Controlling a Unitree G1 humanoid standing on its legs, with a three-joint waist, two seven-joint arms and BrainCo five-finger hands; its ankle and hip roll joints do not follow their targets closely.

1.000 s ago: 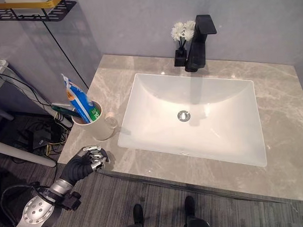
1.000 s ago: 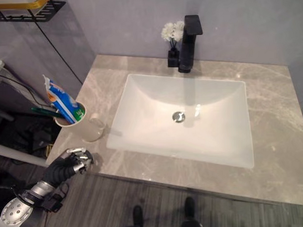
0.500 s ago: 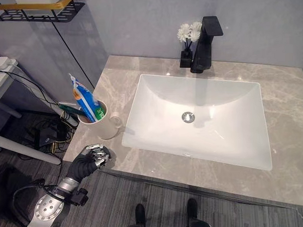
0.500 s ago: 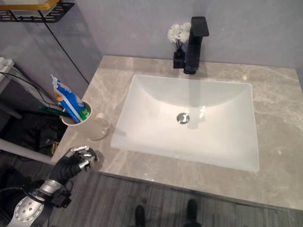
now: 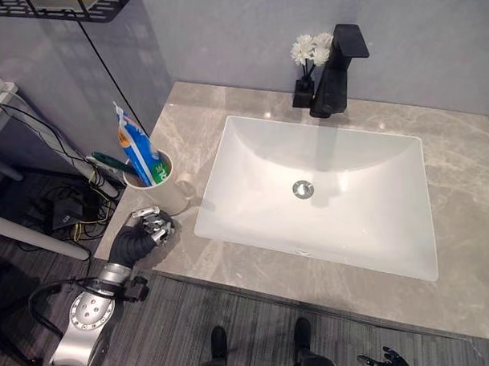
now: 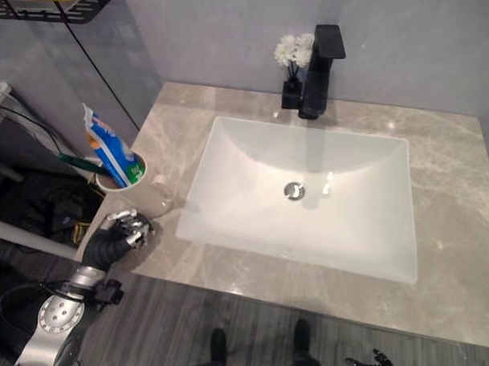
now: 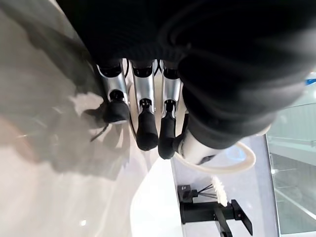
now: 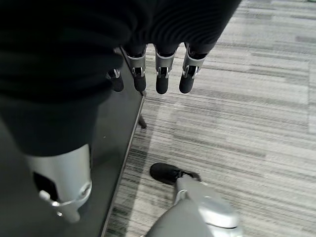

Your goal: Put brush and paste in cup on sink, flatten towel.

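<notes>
A white cup with a handle stands on the grey marble counter, left of the sink. A blue and white toothpaste tube and a green toothbrush stand in it. My left hand rests at the counter's front left corner, just in front of the cup, with fingers curled and nothing in them. In the left wrist view, the cup's handle shows just past my fingertips. My right hand hangs low over the floor with relaxed fingers.
A black faucet and a small black vase of white flowers stand behind the basin. A black wire shelf hangs on the wall at upper left. Cables and a black box lie on the floor left of the counter.
The whole picture has shifted, so the camera moved. My left hand has come a little nearer the cup, still curled and holding nothing. My right hand now shows at the bottom edge.
</notes>
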